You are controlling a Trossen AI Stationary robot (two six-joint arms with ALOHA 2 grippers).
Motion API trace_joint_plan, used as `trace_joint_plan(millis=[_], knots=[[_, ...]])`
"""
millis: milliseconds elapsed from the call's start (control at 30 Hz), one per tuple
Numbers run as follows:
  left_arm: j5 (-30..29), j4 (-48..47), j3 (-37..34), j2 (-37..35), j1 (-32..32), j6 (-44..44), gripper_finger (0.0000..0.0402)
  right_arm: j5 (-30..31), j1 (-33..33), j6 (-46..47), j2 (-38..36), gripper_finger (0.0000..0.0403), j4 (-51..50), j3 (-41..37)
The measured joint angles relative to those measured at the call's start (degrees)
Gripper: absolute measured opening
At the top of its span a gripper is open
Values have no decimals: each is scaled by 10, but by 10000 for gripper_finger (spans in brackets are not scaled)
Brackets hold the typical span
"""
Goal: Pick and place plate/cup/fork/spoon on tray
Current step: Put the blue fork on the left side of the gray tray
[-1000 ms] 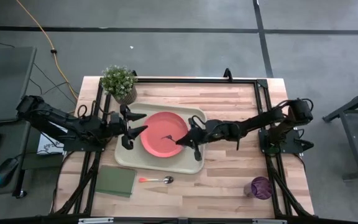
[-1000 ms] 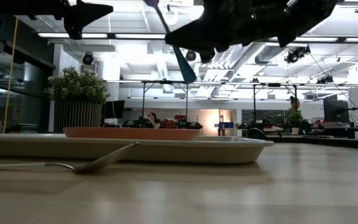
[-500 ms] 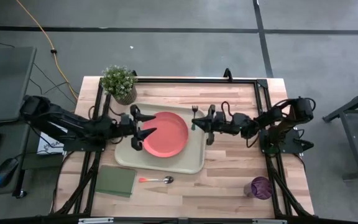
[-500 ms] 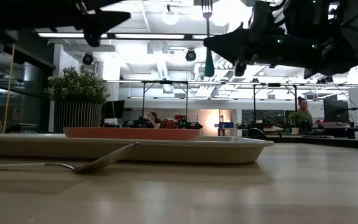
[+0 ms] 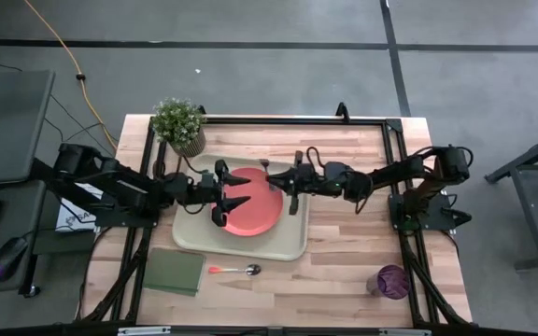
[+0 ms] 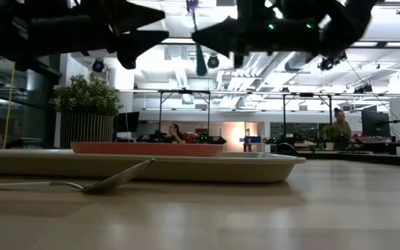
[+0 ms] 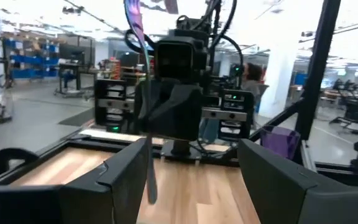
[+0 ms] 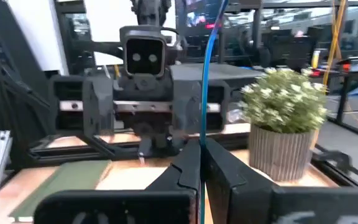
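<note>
While the right gripper (image 5: 271,176) pinches the fork (image 8: 206,68) between closed fingers above the plate (image 5: 250,209), the fork stands roughly upright: tines up, blue handle down in the low view. Its top is cut off by the frame edge there. The left gripper (image 5: 234,193) hangs open-jawed over the plate's left part, facing the right one. The plate sits on the tray (image 5: 194,233). The spoon (image 5: 234,271) lies on the table in front of the tray, bowl to the right. The cup (image 5: 392,280) stands near the table's front right corner.
</note>
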Motion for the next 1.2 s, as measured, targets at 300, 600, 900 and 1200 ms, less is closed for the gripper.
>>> trace_joint_plan(millis=[300,600,900,1200], knots=[[-34,41,0,-1,0,-1,229,-12,46,-12,42,0,-16,33],[-4,48,0,-1,-17,7,229,8,51,-3,84,0,-21,67],[-54,51,3,0,-31,19,219,20,48,9,84,0,-32,75],[-77,-25,45,0,-31,15,153,7,48,28,84,0,-37,75]])
